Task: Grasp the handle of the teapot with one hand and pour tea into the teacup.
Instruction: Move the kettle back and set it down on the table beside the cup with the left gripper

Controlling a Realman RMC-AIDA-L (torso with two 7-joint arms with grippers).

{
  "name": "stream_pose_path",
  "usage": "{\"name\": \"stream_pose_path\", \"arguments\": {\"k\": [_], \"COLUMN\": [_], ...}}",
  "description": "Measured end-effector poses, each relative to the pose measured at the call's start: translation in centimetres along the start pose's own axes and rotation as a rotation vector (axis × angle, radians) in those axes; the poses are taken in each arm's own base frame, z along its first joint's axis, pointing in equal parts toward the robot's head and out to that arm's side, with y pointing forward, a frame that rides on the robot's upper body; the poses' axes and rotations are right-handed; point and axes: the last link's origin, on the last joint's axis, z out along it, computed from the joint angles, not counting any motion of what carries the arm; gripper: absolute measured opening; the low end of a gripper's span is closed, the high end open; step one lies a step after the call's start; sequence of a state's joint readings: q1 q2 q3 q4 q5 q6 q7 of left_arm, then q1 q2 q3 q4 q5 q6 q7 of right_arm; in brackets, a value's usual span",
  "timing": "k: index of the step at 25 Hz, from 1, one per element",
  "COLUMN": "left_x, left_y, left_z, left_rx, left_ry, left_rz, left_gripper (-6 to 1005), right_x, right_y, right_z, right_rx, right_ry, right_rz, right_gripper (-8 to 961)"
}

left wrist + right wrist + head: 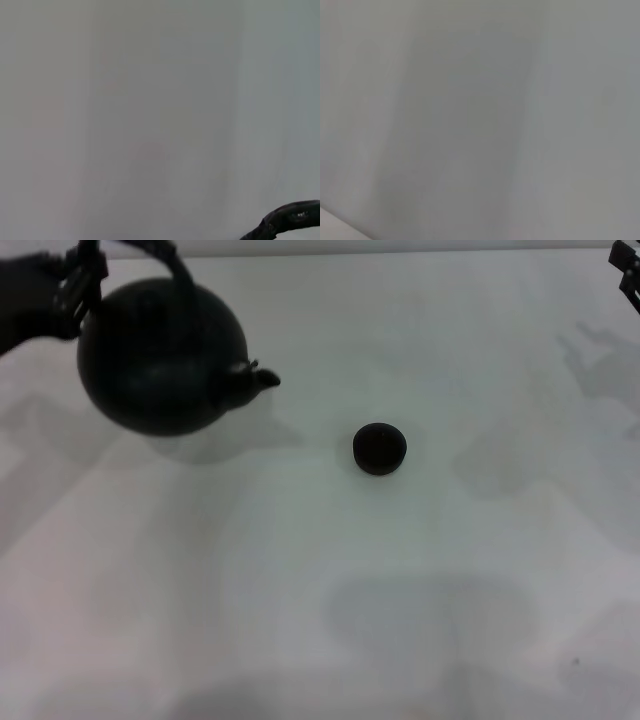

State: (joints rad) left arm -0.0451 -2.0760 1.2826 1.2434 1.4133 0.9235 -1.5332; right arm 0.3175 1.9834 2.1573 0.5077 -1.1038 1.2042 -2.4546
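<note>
Head view is showing the left gripper [80,280] clamping the handle [150,252], hanging the teapot [162,355] with its spout aiming rightward at the teacup [379,448], well apart.

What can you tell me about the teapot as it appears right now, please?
The teapot is a large, round, squat black pot with a matte, cast-iron look. Its short spout points toward the small black teacup, which sits apart from it on the white table. It seems lifted, casting a shadow below. Its arched handle rises at the top, where the left hand meets it; the lid is not visible.
</note>
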Motion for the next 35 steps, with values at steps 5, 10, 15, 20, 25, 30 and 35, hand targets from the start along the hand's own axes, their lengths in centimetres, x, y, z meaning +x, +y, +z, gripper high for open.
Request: {"name": "stream_pose_path", "arguments": {"k": [5,10,15,20,25,30,35], "left_x": [-2.5,-4.5,-5.5,-6.5,-7.5,-8.2,-9.0], "left_y": [-1.1,-1.9,-2.1,-2.1,-2.2,-2.4,-2.3], "left_z": [-1.9,-3.4,-3.8,-3.6,-3.7,-4.1,-4.3], "left_rx": [0.021,0.04,0.052,0.061,0.078,0.102,0.114], "left_ry": [0.043,0.088,0.099,0.083,0.068,0.061,0.047], "left_rz": [-0.039,-0.065,-0.067,-0.071,-0.094,-0.105,-0.113], "left_gripper": [129,132,135,138,141,145,148], "right_x": [-0.1,-0.1,0.0,0.3,0.5,0.6,0.6], "right_y": [0.0,0.3,0.4,0.8,1.1,1.4,1.6], "right_z": [0.3,0.4,0.4,0.3,0.1,-0.2,-0.3], "right_rx": [-0.007,-0.018,-0.021,-0.032,-0.041,-0.048,-0.055], "right_ry": [-0.001,0.001,0.004,0.012,0.015,0.012,0.004], "right_rz": [-0.007,-0.016,-0.015,-0.011,-0.007,0.003,0.008], "right_gripper": [318,318,318,317,317,317,317]}}
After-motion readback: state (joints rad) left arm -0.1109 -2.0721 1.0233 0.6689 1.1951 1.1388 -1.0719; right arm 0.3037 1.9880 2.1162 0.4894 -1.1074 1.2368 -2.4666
